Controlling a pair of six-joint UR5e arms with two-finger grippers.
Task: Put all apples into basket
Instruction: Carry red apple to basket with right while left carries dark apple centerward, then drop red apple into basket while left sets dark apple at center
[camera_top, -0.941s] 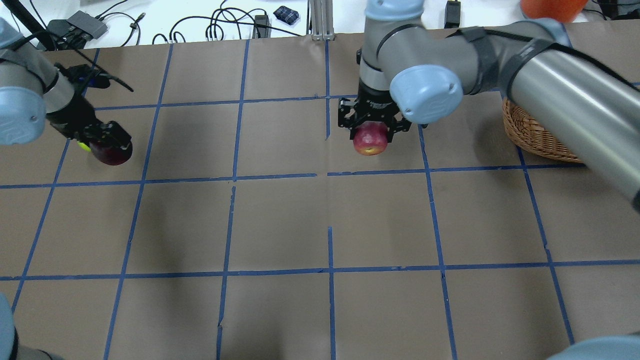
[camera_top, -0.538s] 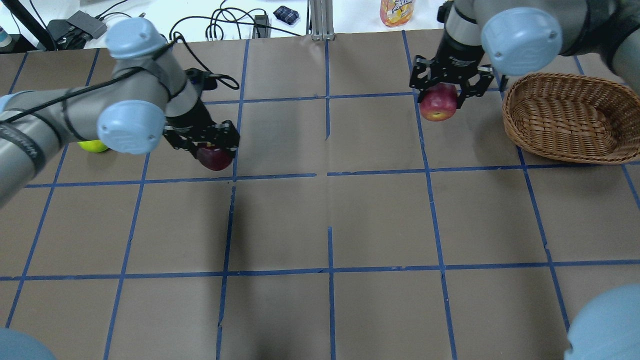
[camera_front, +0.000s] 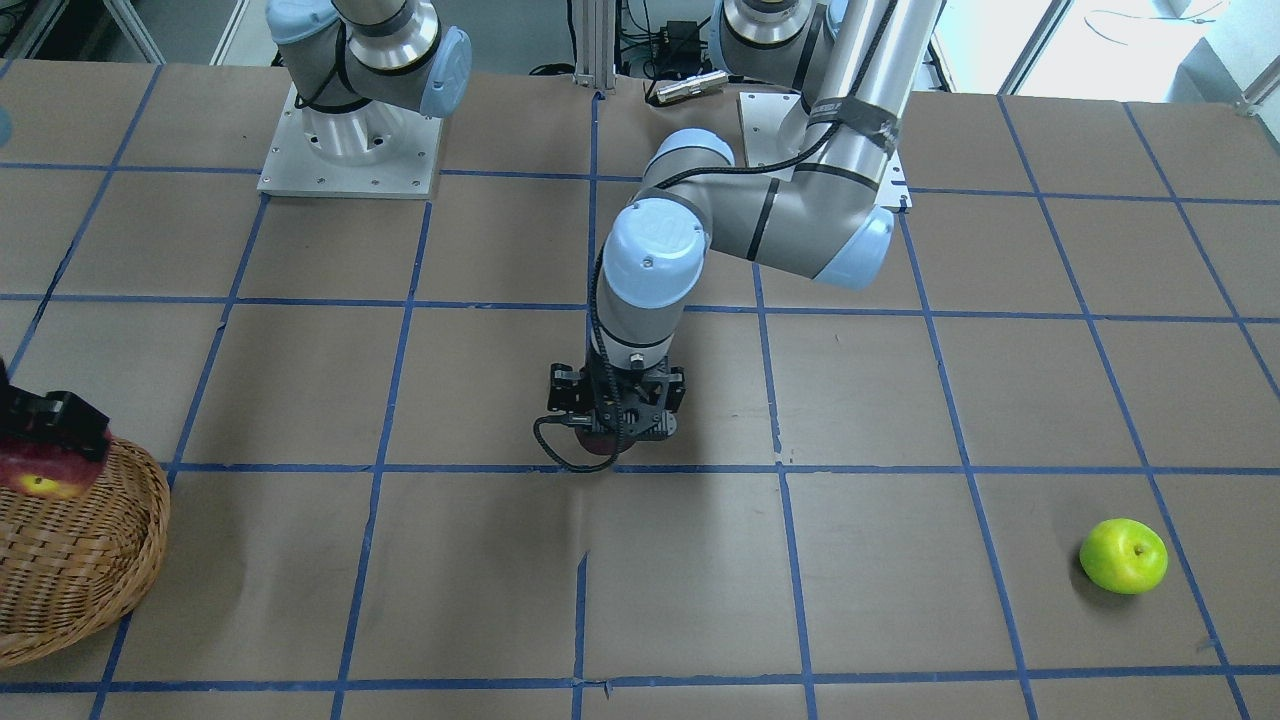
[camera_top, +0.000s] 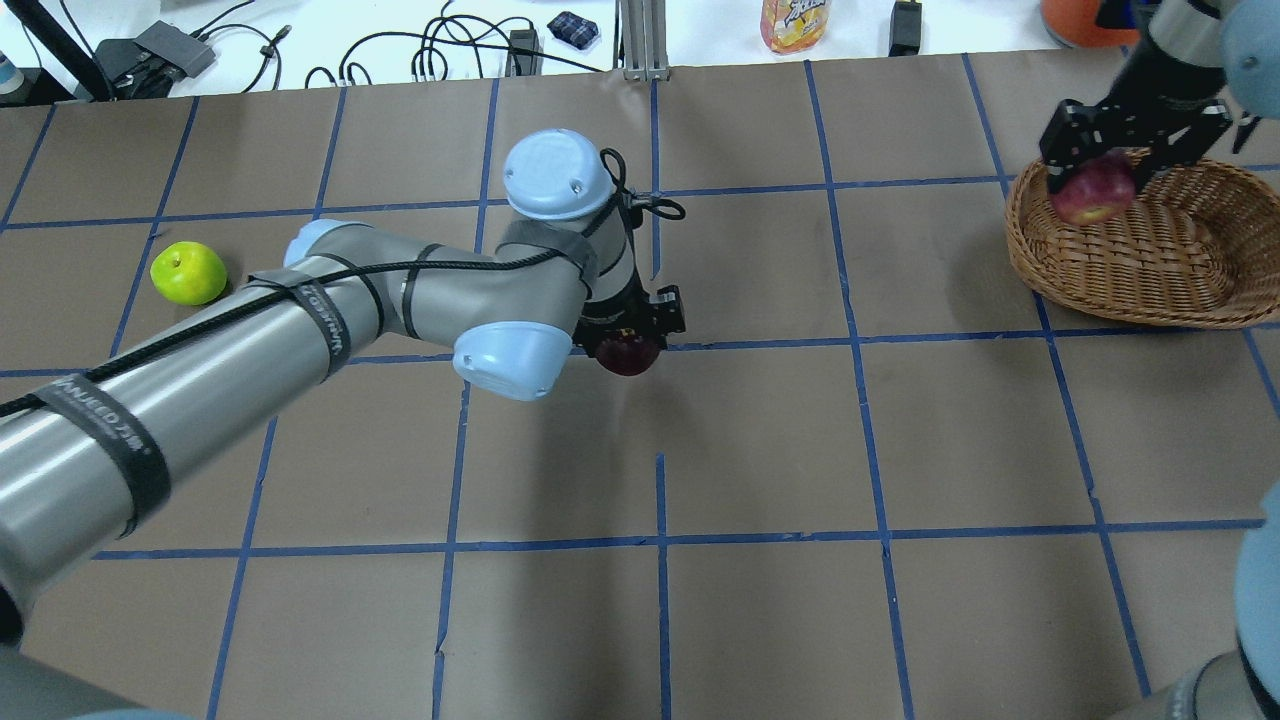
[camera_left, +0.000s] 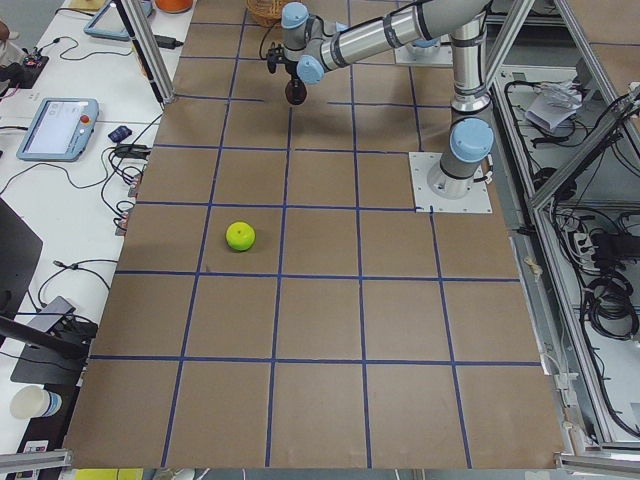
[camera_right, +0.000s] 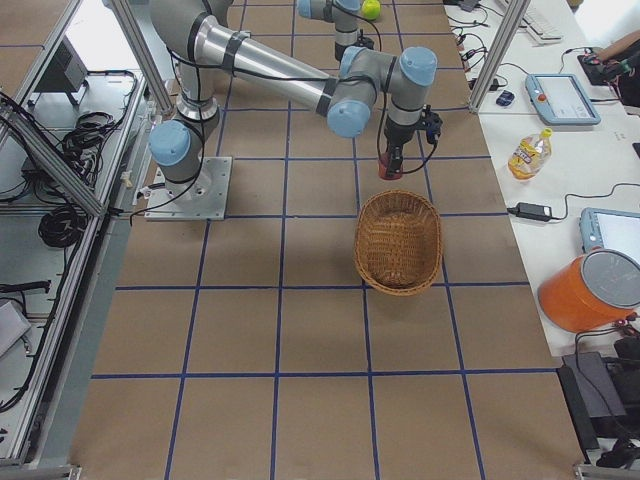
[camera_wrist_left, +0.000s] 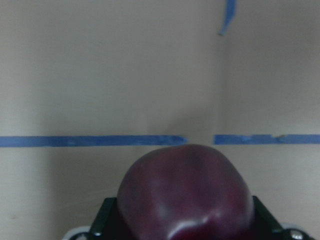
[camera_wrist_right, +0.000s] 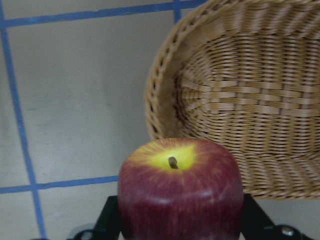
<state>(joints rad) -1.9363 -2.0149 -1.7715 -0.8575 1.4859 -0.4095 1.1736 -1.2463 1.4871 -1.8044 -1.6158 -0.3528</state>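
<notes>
Red apple (camera_top: 1092, 190) now over basket (camera_top: 1100, 292) rim

The red apple (camera_wrist_right: 180, 185) has smooth, waxy skin with a soft shine, the maroon apple (camera_wrist_left: 187, 192) a duller satin one, and the green apple (camera_front: 1123, 555) near the tabletop's left edge looks glossy. The basket (camera_wrist_right: 260, 100) is rough, ribbed wicker, matt. Matt brown paper crossed by blue tape (camera_top: 661, 600) covers the tabletop (camera_top: 760, 440), and my left arm (camera_top: 200, 390) is satin grey metal with pale blue plastic caps (camera_top: 545, 175).
</notes>
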